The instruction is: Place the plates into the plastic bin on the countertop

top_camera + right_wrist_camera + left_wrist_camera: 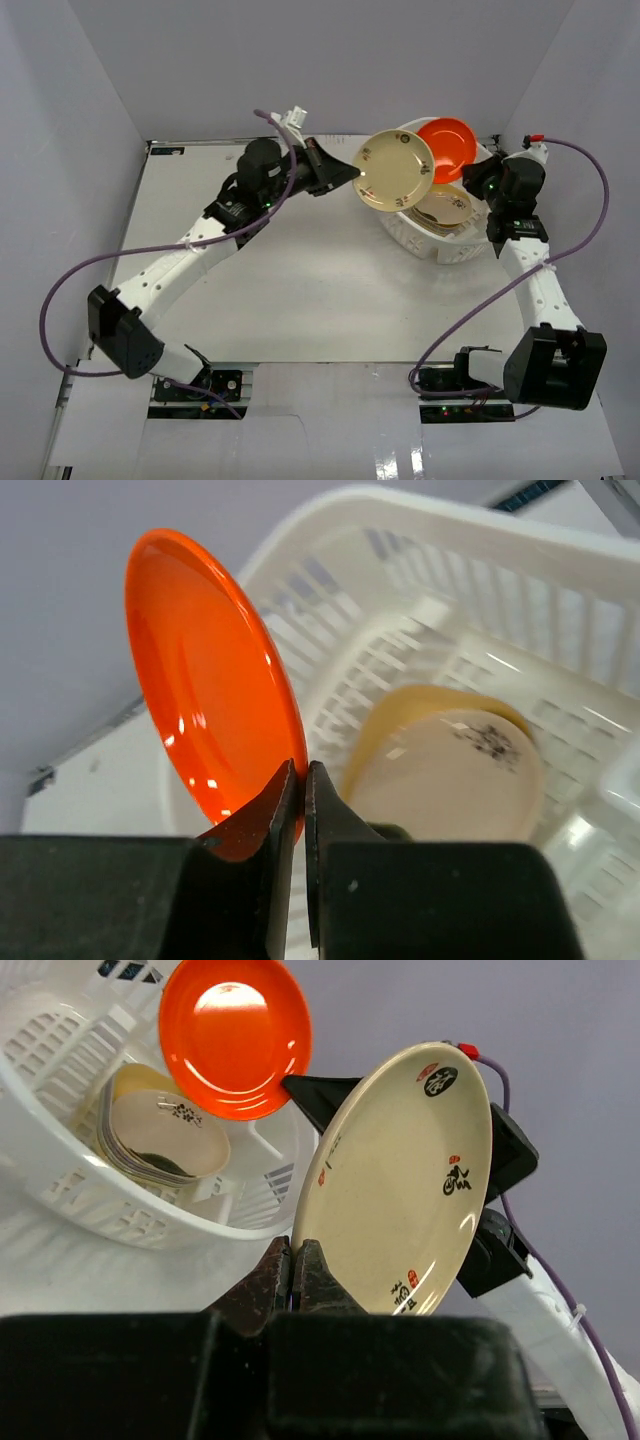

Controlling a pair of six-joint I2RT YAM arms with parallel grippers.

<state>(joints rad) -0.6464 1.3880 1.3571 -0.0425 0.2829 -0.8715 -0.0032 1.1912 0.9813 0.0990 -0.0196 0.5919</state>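
1. Currently, your left gripper (292,1265) is pinched tight on the rim of the cream plate (400,1190), which is held nearly flat over the near-left side of the plastic bin (440,255). Your right gripper (303,780) is likewise pressed onto the rim of the orange plate (210,680), held up above the bin's far side. A stack of plates (450,770) already lies flat in the bin.
2. Watch the grips. Each plate hangs from a thin nip at its edge, so a quick wrist turn could make it swivel or slide out between the fingers.
3. Mind the two plates meeting. They are close over the same bin, and lowering both at once may knock one loose.
4. Release too high or too upright, and a plate may land on edge, strike the rim, and tip out onto the countertop (300,270).
5. The top view alone places both plates against the bin's outline, but there the plates overlap, so you cannot tell if they touch.
6. The wrist views alone show the pinch points on the rims and the stack's depth. The left wrist view also shows daylight between the orange plate and the cream one.
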